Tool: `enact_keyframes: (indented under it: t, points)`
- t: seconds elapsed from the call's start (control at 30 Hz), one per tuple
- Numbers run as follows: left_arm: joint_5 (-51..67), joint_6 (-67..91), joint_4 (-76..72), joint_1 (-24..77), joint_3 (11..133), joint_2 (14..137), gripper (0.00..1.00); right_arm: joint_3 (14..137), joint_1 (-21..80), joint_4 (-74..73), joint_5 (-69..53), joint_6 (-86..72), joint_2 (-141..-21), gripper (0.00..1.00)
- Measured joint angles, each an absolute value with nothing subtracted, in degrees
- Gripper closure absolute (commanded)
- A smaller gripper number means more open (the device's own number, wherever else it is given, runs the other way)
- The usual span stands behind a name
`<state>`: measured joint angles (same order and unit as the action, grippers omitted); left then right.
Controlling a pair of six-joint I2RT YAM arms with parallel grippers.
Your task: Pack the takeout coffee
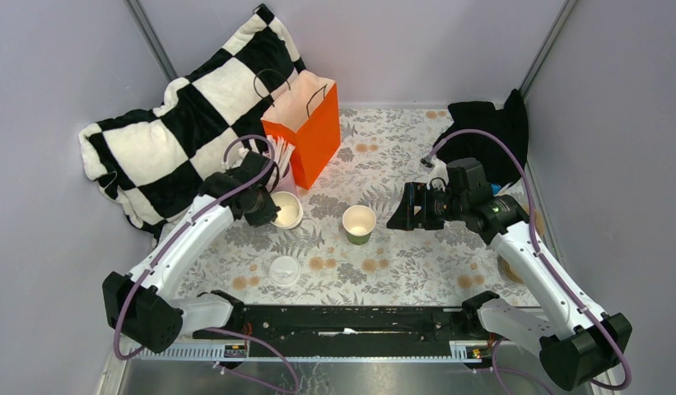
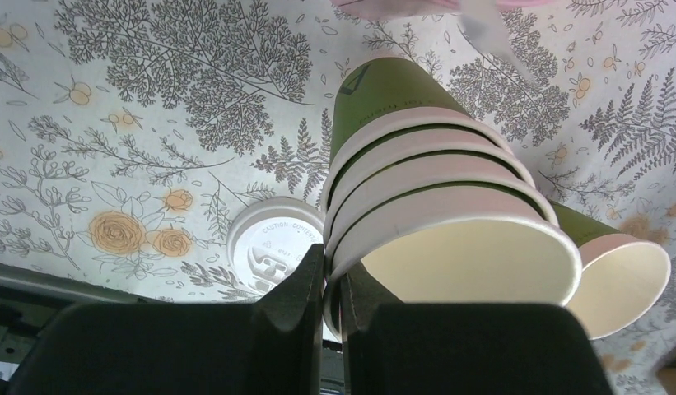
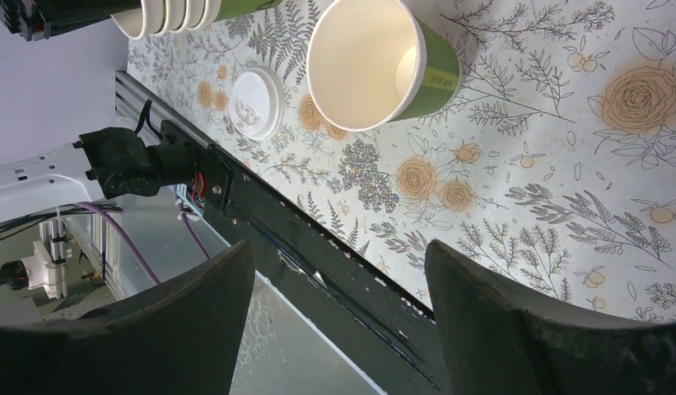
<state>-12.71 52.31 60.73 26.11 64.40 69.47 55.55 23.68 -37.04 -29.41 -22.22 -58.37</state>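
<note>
No lidded green cup shows in any view. A stack of lidless green cups (image 1: 286, 209) stands left of centre. My left gripper (image 1: 268, 210) is shut on its rim; in the left wrist view the fingers (image 2: 305, 284) pinch the top cup's wall (image 2: 433, 189). One lidless green cup (image 1: 359, 223) stands alone at mid table, and shows in the right wrist view (image 3: 375, 66). A loose white lid (image 1: 284, 270) lies flat near the front. My right gripper (image 1: 398, 210) is open and empty, just right of the single cup.
An orange paper bag (image 1: 305, 127) stands open at the back. A pink cup of white sticks (image 1: 282, 160) is beside it. A checkered pillow (image 1: 178, 140) lies at back left and a black cloth (image 1: 487, 132) at back right.
</note>
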Motion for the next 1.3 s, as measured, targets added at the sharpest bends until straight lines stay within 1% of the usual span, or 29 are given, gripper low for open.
enact_keyframes:
  t: [0.1,0.13,0.17,0.3,0.4,0.47,0.5,0.6,0.7,0.77,0.9,0.97,1.07,1.13,1.2,1.3]
  points:
    - [-9.72,52.29,60.80,23.64,64.10,69.76,0.94,55.55,23.68,-37.04,-29.41,-22.17,-58.15,0.18]
    - [-9.15,52.29,60.73,23.00,64.10,69.91,0.91,55.55,23.68,-37.04,-29.41,-22.17,-58.13,0.18]
    - [-8.86,52.23,60.75,22.55,64.10,70.13,0.85,55.55,23.68,-37.01,-29.41,-22.17,-58.11,0.18]
    - [-8.08,51.33,60.77,21.39,64.16,71.79,0.81,55.55,23.68,-37.01,-29.41,-22.17,-58.11,0.18]
    - [-7.66,50.54,61.04,20.86,64.82,73.17,0.74,55.55,23.68,-37.01,-29.41,-22.15,-58.11,0.18]
    - [-7.64,50.15,61.08,20.67,65.58,73.71,0.66,55.55,23.68,-37.01,-29.41,-22.09,-58.13,0.18]
    - [-7.68,49.93,61.14,20.67,65.98,73.78,0.60,55.55,23.68,-37.01,-29.43,-22.06,-58.13,0.18]
    - [-8.19,49.30,61.84,20.67,66.72,73.45,0.35,55.57,23.68,-37.04,-29.41,-21.98,-58.13,0.18]
    - [-8.62,48.80,63.64,20.64,66.74,71.68,0.17,55.55,23.68,-37.01,-29.43,-21.85,-58.13,0.18]
    - [-8.56,48.21,64.90,20.64,66.74,69.01,0.08,55.55,23.68,-36.99,-29.45,-21.85,-58.13,0.18]
    - [-7.90,48.01,67.88,21.23,66.72,61.89,0.02,55.40,23.68,-36.75,-29.54,-21.87,-58.13,0.18]
    - [-8.36,48.80,69.32,23.92,66.61,59.68,0.01,55.20,23.68,-36.56,-29.56,-21.89,-58.13,0.18]
    - [-10.28,52.56,70.89,35.94,65.80,60.05,0.01,54.81,23.68,-36.47,-29.58,-21.89,-58.17,0.18]
    - [-11.68,55.51,71.05,45.36,65.28,62.76,0.01,54.72,23.68,-36.49,-29.61,-21.89,-58.33,0.18]
    - [-13.06,57.49,70.11,51.92,64.20,66.74,0.01,54.72,23.68,-36.49,-29.61,-21.89,-58.37,0.18]
    - [-14.31,58.72,67.85,56.12,60.34,71.55,0.01,54.72,23.68,-36.49,-29.58,-21.89,-58.37,0.18]
